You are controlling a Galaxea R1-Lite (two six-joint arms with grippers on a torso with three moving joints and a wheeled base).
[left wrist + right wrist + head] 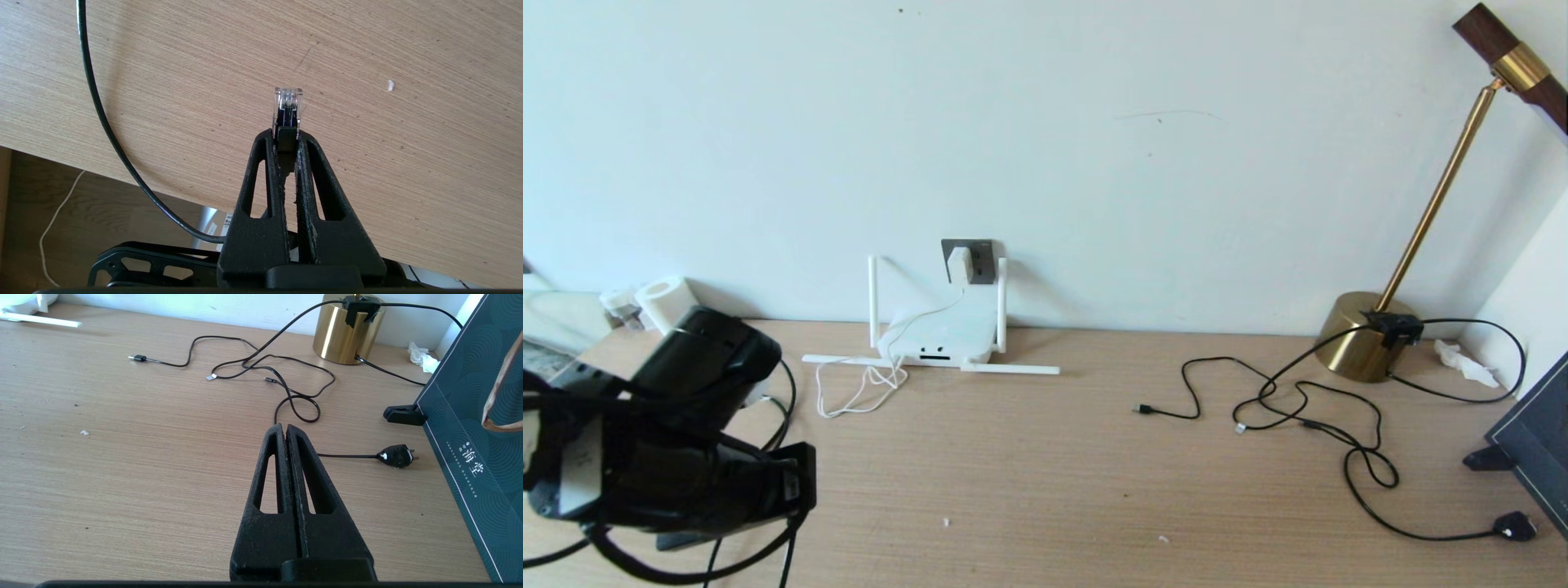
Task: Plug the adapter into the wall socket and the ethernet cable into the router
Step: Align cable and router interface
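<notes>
A pale, plain wall [1094, 122] rises behind a light wood-grain tabletop [1045, 474] that fills the near scene. At far right stands a lamp with a round brass base [1360, 347] and a slanted brass stem [1437, 196], thin black cords [1307, 400] looping across the wood beside it. A dark teal box [470, 428] leans at the right edge, and a white paper roll [663, 298] sits far left by the wall.

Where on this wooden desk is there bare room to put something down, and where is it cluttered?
Widest bare patch: the middle of the wooden desk, between the flat white router and the thin black cords. The front edge there is free too. Crowded: the right side, with cords, brass lamp base and flat black plug; the left, where the left gripper holds the black ethernet cable.
</notes>
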